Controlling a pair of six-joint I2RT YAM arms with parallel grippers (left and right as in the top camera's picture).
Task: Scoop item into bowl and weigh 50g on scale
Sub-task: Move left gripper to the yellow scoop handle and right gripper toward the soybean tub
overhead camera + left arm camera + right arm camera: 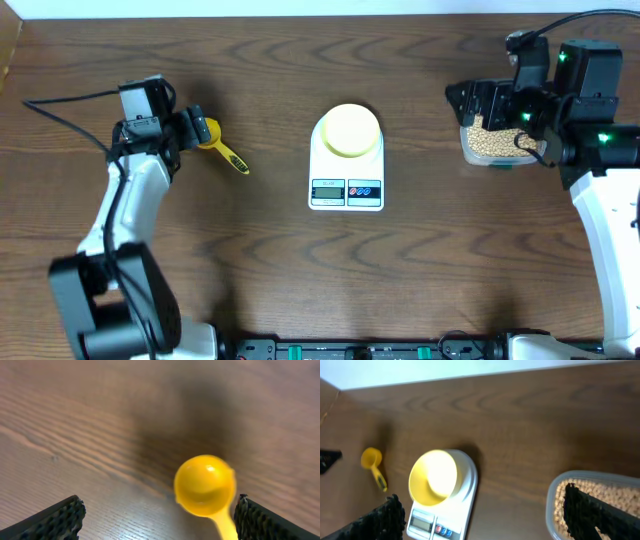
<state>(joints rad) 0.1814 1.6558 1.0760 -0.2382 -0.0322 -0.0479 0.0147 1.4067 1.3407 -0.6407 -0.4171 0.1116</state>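
So the pale yellow bowl (350,131) is sitting right on top of the white scale (346,176), pretty much in the middle of the wooden table (250,260). The scale's display and three buttons are facing the robot's side, but the readout is coming out too small to read. In the right wrist view the inside of the bowl is washing out in glare, so I'm not calling what's in it. The beans (612,497) are piling up in the clear tub (600,476) over on the right, well apart from the scale. The right gripper (482,497) is hanging over the end of that tub nearer the scale, with its jaws standing wide apart and gripping nothing. One of its fingers is showing right over the beans in its own camera. On the left, the yellow scoop (212,138) is lying on the table, with its handle angling off toward the scale. The left gripper (159,510) is still hanging well above the scoop's round head, jaws spread wide. The head is showing between the two fingers, much nearer one of them. That finger isn't actually touching it, and nothing is getting pinched.
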